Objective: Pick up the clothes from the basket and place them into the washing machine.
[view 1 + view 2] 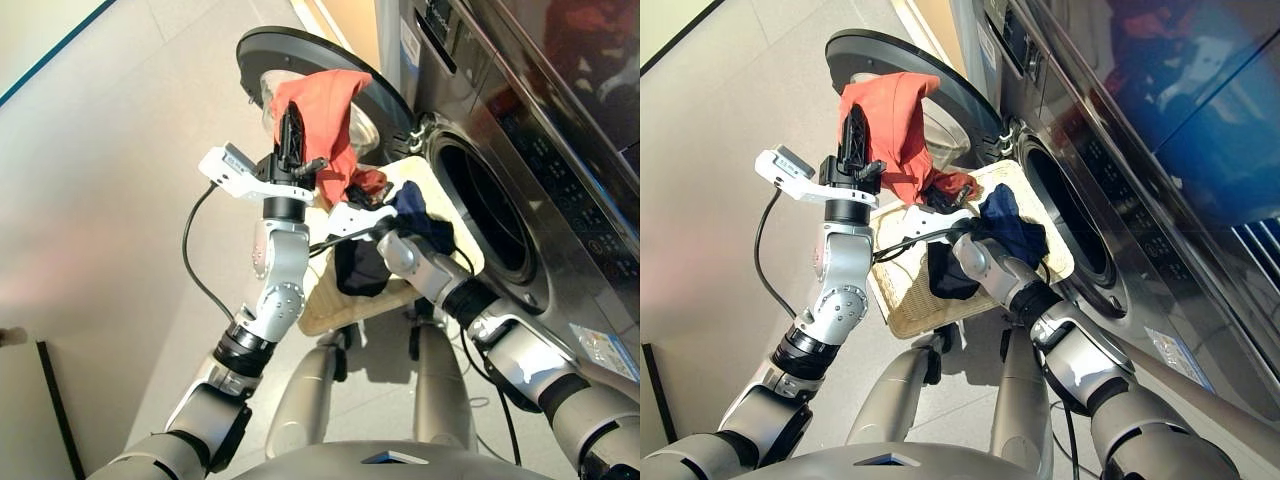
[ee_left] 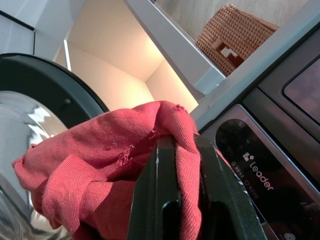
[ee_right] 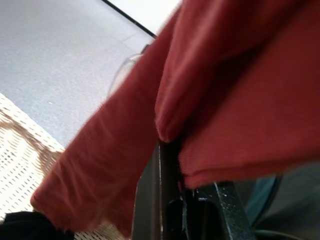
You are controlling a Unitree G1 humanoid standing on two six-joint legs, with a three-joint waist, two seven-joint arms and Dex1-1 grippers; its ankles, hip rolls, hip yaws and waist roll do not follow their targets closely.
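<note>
While both raised, left gripper (image 1: 291, 128) clamps the coral-red garment (image 1: 325, 115).

The basket (image 1: 440, 205) sits mid-frame, just left of the washing machine (image 1: 520, 150) drum mouth. Two garments (image 1: 390, 245) lie in the basket. The open door (image 1: 255, 50) stands at upper centre, behind a third garment (image 1: 325, 120) hanging before it.

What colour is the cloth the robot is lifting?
Coral-red garment, clearest in the left wrist view.
</note>
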